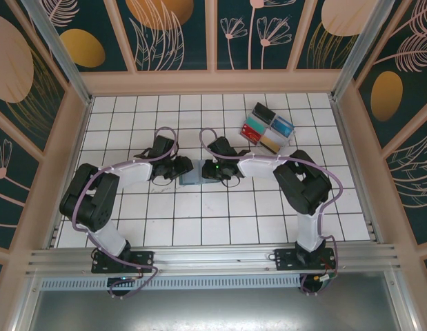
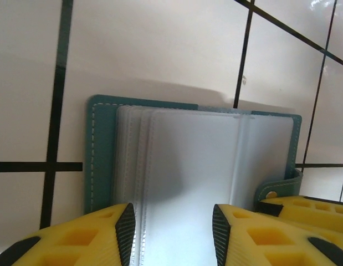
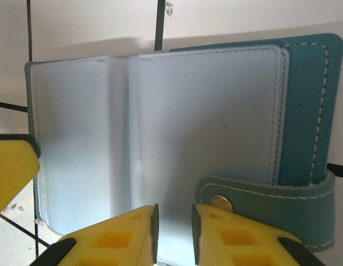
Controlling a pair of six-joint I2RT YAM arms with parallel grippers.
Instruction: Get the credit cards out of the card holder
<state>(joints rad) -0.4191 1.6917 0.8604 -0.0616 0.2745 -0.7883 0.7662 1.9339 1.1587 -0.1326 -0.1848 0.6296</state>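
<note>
1. The card holder [image 1: 190,174] is being left open near the middle of the table [image 1: 220,227], between both pincers.
2. The left gripper [image 2: 171,233] is being held partly open over the clear sleeves [image 2: 188,166], with nothing gripped.
3. The right gripper [image 3: 174,230] is being held almost shut, and nothing is being pinched.
4. The credit cards are likely being held in the tray at the far right of the table.
5. The sleeves are being judged thin, floppy and slippery, and the cards light and stiff. A card's edge should be gripped while the teal cover [image 3: 304,111] is being pinned down.
</note>
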